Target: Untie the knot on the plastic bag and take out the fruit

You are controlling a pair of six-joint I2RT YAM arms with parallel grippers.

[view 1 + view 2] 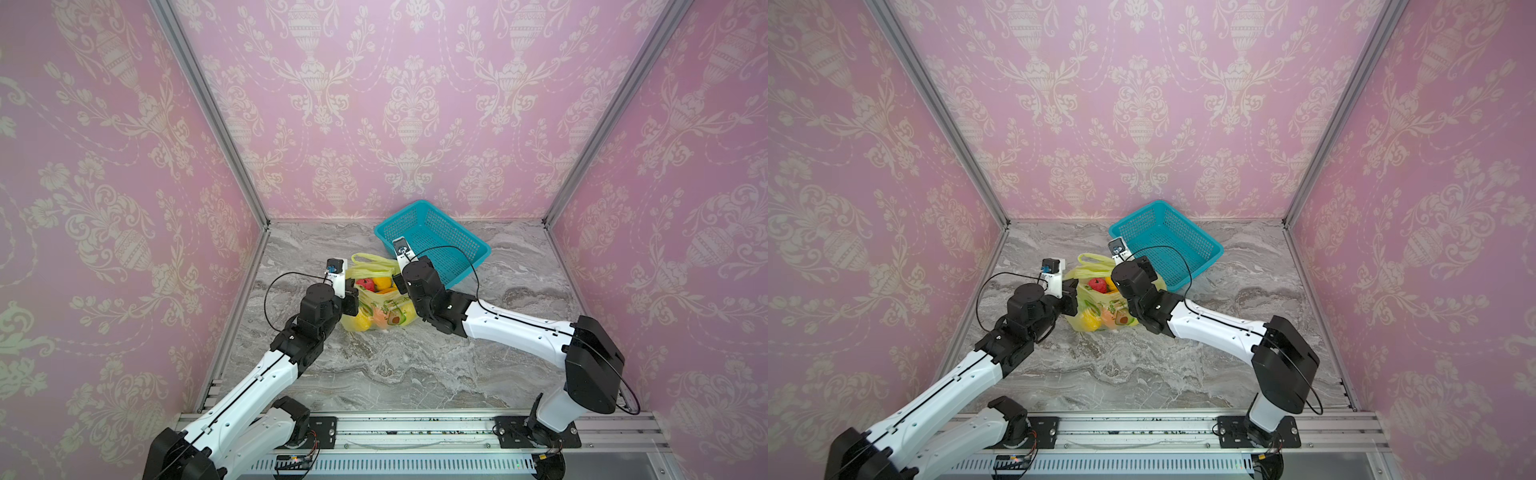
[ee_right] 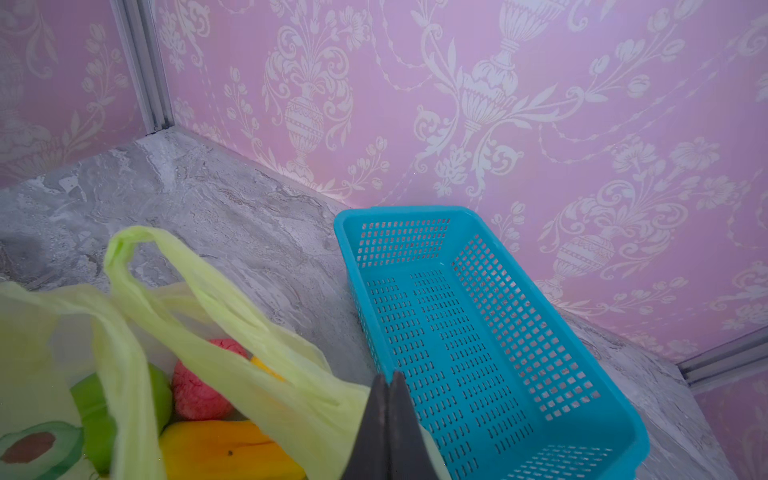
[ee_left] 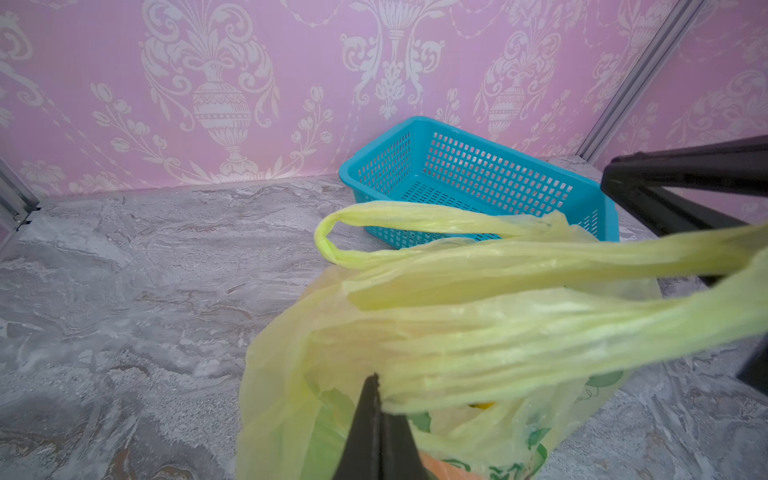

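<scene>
Yellow-green plastic is thin, so go slow. Bag (image 1: 376, 305) sits on the bench (image 1: 415, 374) between the arms, just beside the basket (image 1: 432, 224). Its handles (image 3: 415, 212) lie loose, not tied. Left pincer (image 3: 376, 388) is shut tight on the bag's rim, and right pincer (image 2: 388, 384) looks shut on the other rim. Fruit (image 2: 199, 395) is inside. I think the mouth needs opening: pull both sides apart softly, low, not up, or fruit may spill.

Working inside a mock-up robot test booth.
Pink damask wallpaper panels (image 1: 411, 104) rising beyond the left gripper (image 3: 376, 380), aluminium posts (image 1: 208, 108) joining them, marble-patterned tabletop (image 1: 395, 365) lying beneath.
</scene>
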